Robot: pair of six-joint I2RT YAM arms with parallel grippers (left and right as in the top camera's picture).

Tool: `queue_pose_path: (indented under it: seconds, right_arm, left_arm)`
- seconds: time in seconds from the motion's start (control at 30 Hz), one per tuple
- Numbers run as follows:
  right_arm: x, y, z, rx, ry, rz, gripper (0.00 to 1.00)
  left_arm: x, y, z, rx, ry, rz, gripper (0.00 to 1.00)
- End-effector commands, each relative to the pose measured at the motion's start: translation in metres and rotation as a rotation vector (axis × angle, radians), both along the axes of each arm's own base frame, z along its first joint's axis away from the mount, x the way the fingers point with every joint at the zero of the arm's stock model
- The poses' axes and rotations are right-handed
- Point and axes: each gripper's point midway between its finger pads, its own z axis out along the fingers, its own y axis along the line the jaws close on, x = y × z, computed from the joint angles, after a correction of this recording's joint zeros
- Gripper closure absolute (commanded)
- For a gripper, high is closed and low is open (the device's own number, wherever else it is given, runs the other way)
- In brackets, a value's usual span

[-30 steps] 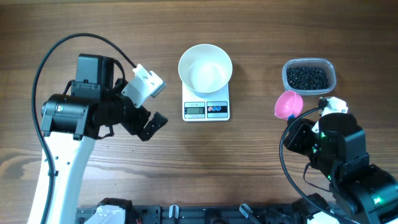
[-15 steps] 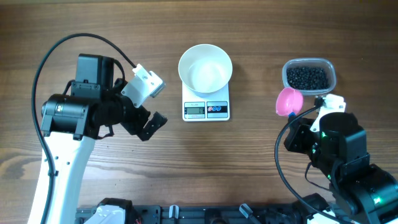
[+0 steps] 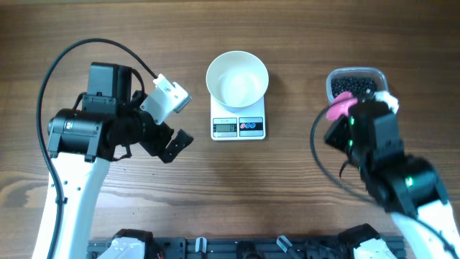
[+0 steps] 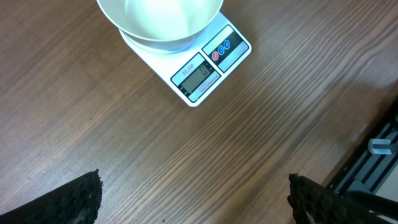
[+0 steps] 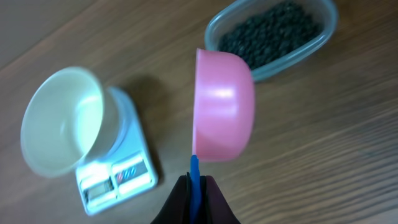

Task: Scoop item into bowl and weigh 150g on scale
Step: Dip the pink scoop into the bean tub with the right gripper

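Note:
The white bowl sits on the white scale at the middle back of the table, and its inside looks bare. The item, small black beads, fills a clear tub at the back right. My right gripper is shut on the blue handle of a pink scoop, at the tub's near left corner. In the right wrist view the scoop stands on edge just short of the tub, its inside hidden. My left gripper hangs open and empty, left of the scale.
A black rail runs along the table's front edge, and it shows at the right of the left wrist view. A black cable loops over the left arm. Bare wood lies between the scale and the tub.
My right arm has swung toward the back of the table, carrying the pink scoop up to the tub and covering the tub's near edge. The left arm has not moved.

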Motion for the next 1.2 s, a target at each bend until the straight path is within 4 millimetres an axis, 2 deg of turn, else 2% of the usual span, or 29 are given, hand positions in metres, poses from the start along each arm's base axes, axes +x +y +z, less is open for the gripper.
queue_pose_path:
  seconds: [0.0, 0.1, 0.2, 0.23, 0.27, 0.37, 0.43, 0.5, 0.63, 0.9, 1.03, 1.17]
  right_arm:
    - [0.028, -0.019, 0.039, -0.071, -0.049, 0.027, 0.95]
    - [0.037, -0.050, 0.062, -0.206, 0.010, 0.079, 0.96]
    - [0.045, -0.070, 0.057, -0.309, 0.120, 0.143, 0.96]
    - [0.053, -0.074, 0.050, -0.331, 0.149, 0.165, 0.96]
    - [0.064, -0.078, 0.031, -0.359, 0.216, 0.205, 0.96]
    - [0.081, -0.082, -0.012, -0.376, 0.352, 0.262, 0.96]
    - [0.101, -0.085, -0.041, -0.409, 0.408, 0.308, 0.96]
    - [0.115, -0.095, -0.054, -0.460, 0.429, 0.284, 0.96]
    - [0.116, -0.118, -0.075, -0.576, 0.536, 0.241, 0.96]
    - [0.118, -0.126, -0.080, -0.579, 0.548, 0.245, 0.96]
    - [0.121, -0.122, -0.088, -0.514, 0.529, 0.268, 0.96]
    - [0.121, -0.119, -0.111, -0.500, 0.590, 0.321, 0.96]
  left_arm:
    - [-0.002, 0.002, 0.000, 0.008, -0.012, -0.010, 0.00]
    - [-0.002, 0.002, 0.000, 0.008, -0.012, -0.010, 0.00]
    - [-0.002, 0.002, 0.000, 0.008, -0.012, -0.010, 0.00]
    - [-0.002, 0.002, 0.000, 0.008, -0.012, -0.010, 0.00]
    - [-0.002, 0.002, 0.000, 0.008, -0.012, -0.010, 0.00]
    - [-0.002, 0.002, 0.000, 0.008, -0.012, -0.010, 0.00]
    - [-0.002, 0.002, 0.000, 0.008, -0.012, -0.010, 0.00]
    - [-0.002, 0.002, 0.000, 0.008, -0.012, -0.010, 0.00]
    - [-0.002, 0.002, 0.000, 0.008, -0.012, -0.010, 0.00]
    - [-0.002, 0.002, 0.000, 0.008, -0.012, -0.010, 0.00]
    - [-0.002, 0.002, 0.000, 0.008, -0.012, -0.010, 0.00]
    - [-0.002, 0.002, 0.000, 0.008, -0.012, -0.010, 0.00]
